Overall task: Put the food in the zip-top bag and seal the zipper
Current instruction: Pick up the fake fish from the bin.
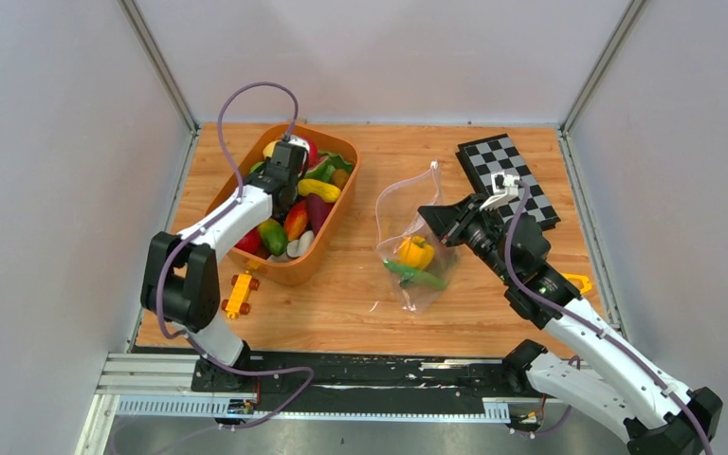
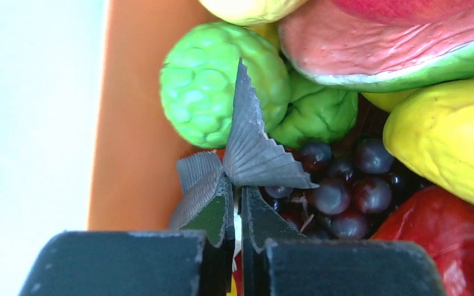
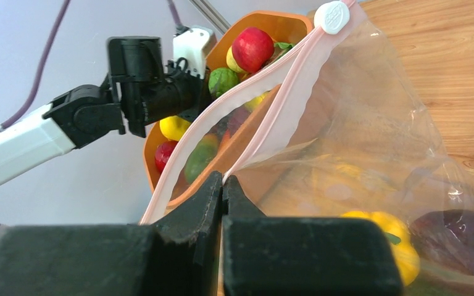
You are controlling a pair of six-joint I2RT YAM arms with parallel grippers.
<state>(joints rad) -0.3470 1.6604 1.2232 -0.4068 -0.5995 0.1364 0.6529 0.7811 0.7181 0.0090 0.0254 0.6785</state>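
My left gripper (image 2: 239,200) is pinching the grey fish (image 2: 345,185) by its thin tail (image 2: 253,148), likely floppy, in the orange tub (image 2: 136,123) near the worktop's (image 1: 341,313) far-left corner. My right gripper (image 3: 223,185) is clamping the limp zip-top bag (image 3: 370,123) by its zipper (image 3: 265,86), mid-worktop.

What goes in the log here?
left gripper: shut on fish's tail in orange tub | right gripper: shut on zip-top bag | zipper: open | yellow pepper: bagged
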